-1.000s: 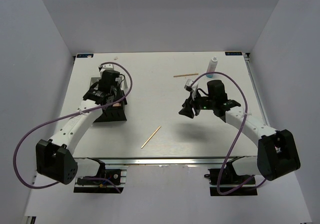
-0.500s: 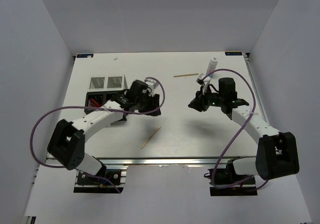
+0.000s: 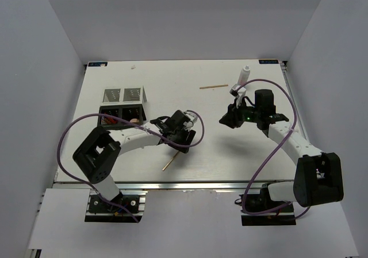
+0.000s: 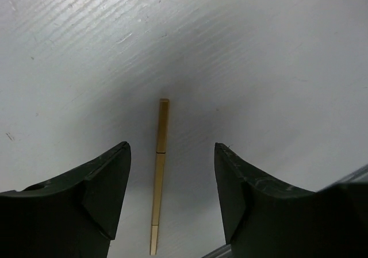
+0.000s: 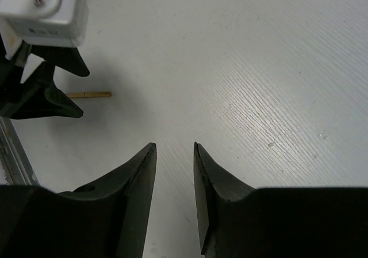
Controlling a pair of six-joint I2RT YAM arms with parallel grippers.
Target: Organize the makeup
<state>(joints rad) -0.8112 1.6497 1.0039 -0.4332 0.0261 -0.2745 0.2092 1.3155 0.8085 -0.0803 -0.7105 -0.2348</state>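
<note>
A thin wooden stick [image 4: 160,160] lies flat on the white table, in the gap between my left gripper's [image 4: 171,149] open fingers, nearer the left one, with neither finger touching it. From above, the left gripper [image 3: 187,136] hovers over this stick's [image 3: 168,164] far end. My right gripper [image 3: 227,120] hangs over bare table at mid-right. Its jaws [image 5: 174,146] stand a narrow gap apart with nothing between them. A second wooden stick [image 3: 213,87] and a small white-blue bottle [image 3: 244,74] sit at the back right.
The black compartmented organizer [image 3: 122,106] stands at the left; red-black sticks [image 3: 109,119] and a peach disc [image 3: 133,120] show in its near cells. The right wrist view catches the left gripper's dark fingers [image 5: 40,97] and the stick's end [image 5: 92,95].
My left arm swung from the organizer rightward and nearer, down over the front wooden stick, and its jaws widened. The right arm shifted slightly back and right, its jaws narrower than a second ago.
</note>
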